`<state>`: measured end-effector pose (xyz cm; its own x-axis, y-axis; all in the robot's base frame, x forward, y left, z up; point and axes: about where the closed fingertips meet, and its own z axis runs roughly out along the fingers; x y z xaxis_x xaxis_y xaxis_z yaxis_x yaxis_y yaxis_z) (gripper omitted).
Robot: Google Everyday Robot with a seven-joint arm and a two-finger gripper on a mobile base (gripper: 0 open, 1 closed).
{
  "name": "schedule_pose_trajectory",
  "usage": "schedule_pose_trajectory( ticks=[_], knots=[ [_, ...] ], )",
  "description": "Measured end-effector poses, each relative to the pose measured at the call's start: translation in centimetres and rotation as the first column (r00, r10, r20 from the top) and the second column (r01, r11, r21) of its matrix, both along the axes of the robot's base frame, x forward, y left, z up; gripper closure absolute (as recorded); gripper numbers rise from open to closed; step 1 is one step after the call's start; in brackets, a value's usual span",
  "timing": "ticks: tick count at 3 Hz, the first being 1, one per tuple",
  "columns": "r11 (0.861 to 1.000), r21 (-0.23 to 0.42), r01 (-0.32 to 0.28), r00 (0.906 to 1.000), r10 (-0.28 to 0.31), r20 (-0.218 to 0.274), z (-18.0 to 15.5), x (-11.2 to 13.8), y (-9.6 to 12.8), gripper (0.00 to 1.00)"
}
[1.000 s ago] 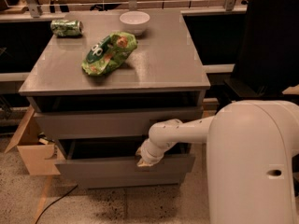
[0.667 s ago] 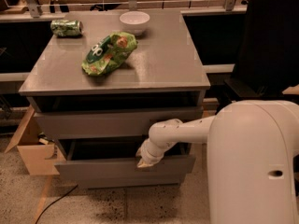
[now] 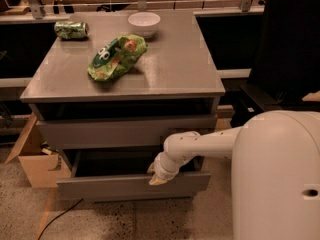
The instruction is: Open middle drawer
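The middle drawer [image 3: 105, 185] of the grey cabinet is pulled partly out, and its dark box interior [image 3: 112, 161] shows behind its plain grey front. My gripper [image 3: 156, 176] reaches down from the white arm [image 3: 200, 144] on the right. It sits at the top edge of that drawer's front, right of centre, with its tip inside the drawer opening. Above it is another grey drawer front [image 3: 125, 131] with a dark gap over it. Whatever lies below the pulled-out drawer is hidden behind its front.
On the cabinet top [image 3: 175, 69] lie a green chip bag [image 3: 117, 56], a white bowl [image 3: 144, 21] and a green can [image 3: 71, 29]. A cardboard box [image 3: 35, 159] stands on the floor at the left. A black chair [image 3: 287, 59] is at the right. My white body [image 3: 277, 179] fills the lower right.
The gripper has moved slightly down and toward the camera, and the middle drawer's front has come a little further out with it.
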<state>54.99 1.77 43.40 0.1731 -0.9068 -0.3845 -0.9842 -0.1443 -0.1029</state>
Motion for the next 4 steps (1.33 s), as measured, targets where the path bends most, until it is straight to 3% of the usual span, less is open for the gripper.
schedule_pose_trajectory(
  ticks=[4],
  knots=[
    [1.000,0.003,0.006,1.0000,-0.006,-0.004,-0.1,-1.1,-0.3,1.00]
  ],
)
